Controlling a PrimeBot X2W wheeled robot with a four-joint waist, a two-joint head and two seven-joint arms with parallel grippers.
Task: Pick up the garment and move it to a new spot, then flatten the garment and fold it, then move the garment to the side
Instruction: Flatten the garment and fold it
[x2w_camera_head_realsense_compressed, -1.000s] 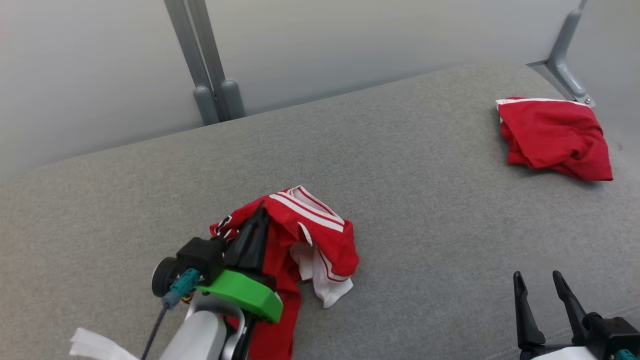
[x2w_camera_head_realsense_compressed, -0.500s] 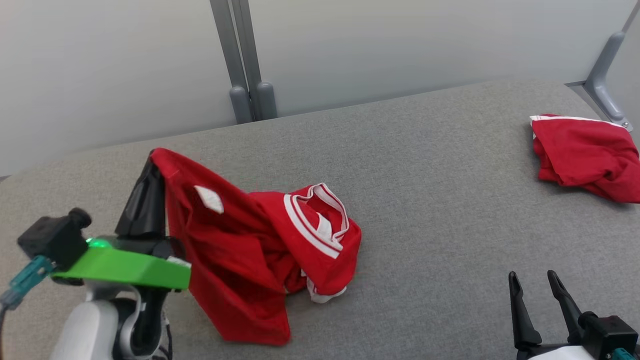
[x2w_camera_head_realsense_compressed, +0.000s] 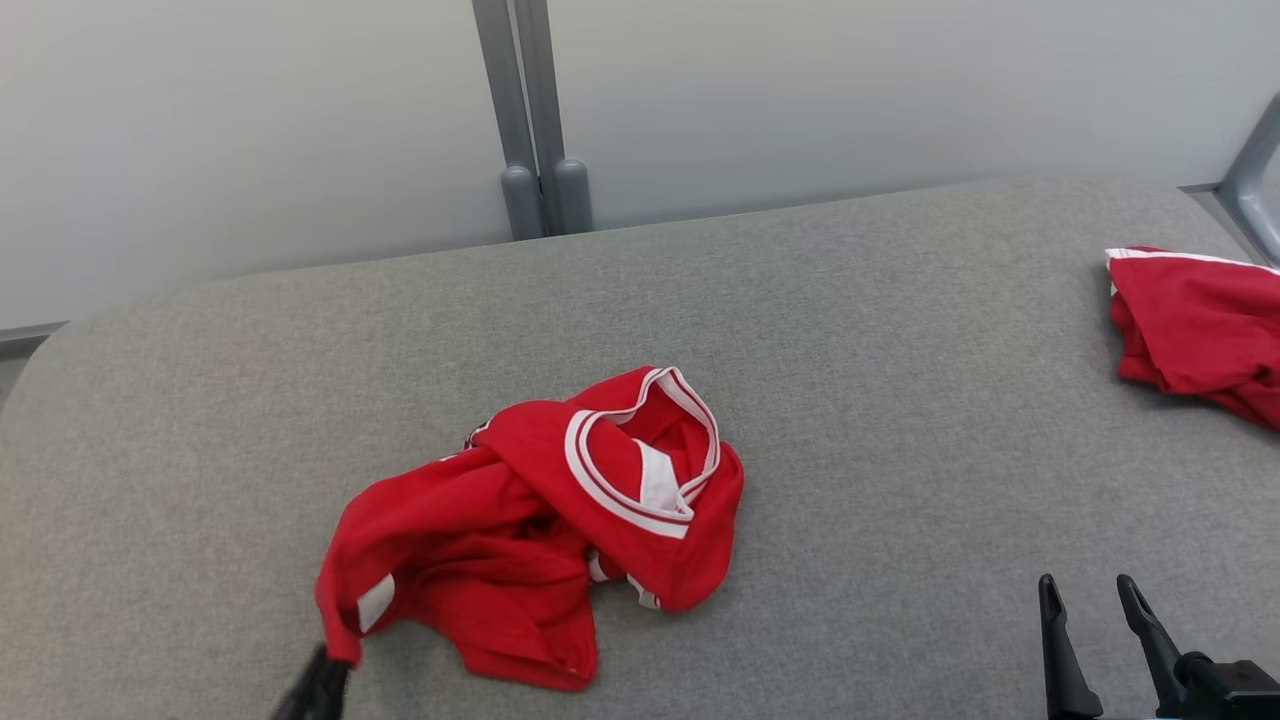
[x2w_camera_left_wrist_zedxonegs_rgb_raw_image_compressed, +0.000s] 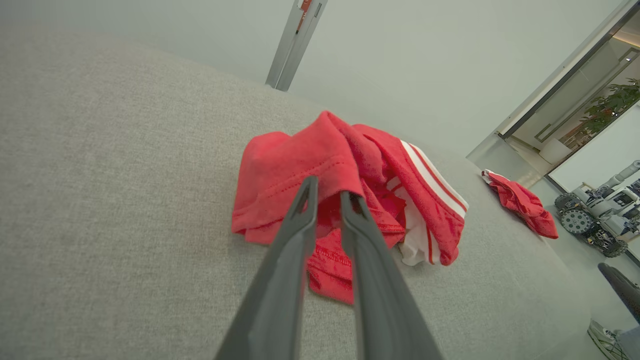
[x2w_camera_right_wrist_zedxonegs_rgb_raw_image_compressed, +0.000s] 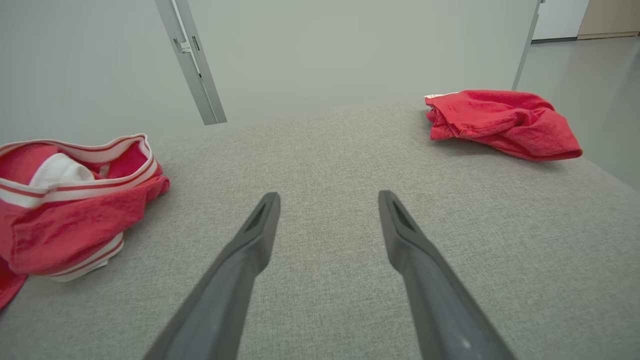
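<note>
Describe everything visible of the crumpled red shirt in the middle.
The red shirt lies in a crumpled heap on the grey cushion. Soft-looking knit cloth, white-striped collar facing up with a white label inside, stitched hems. One corner trails to the near left, where the tips of the left claw, slightly apart, meet its hem; whether they grip is unclear.

Bare grey tabletop (x2w_camera_head_realsense_compressed: 900, 420) lies open between the crumpled red garment (x2w_camera_head_realsense_compressed: 560, 520) at the middle and a second red garment (x2w_camera_head_realsense_compressed: 1190, 330) at the far right edge. The right claw (x2w_camera_head_realsense_compressed: 1086, 585) has unobstructed surface straight ahead. Two grey posts (x2w_camera_head_realsense_compressed: 535, 110) rise just behind the rear edge.
</note>
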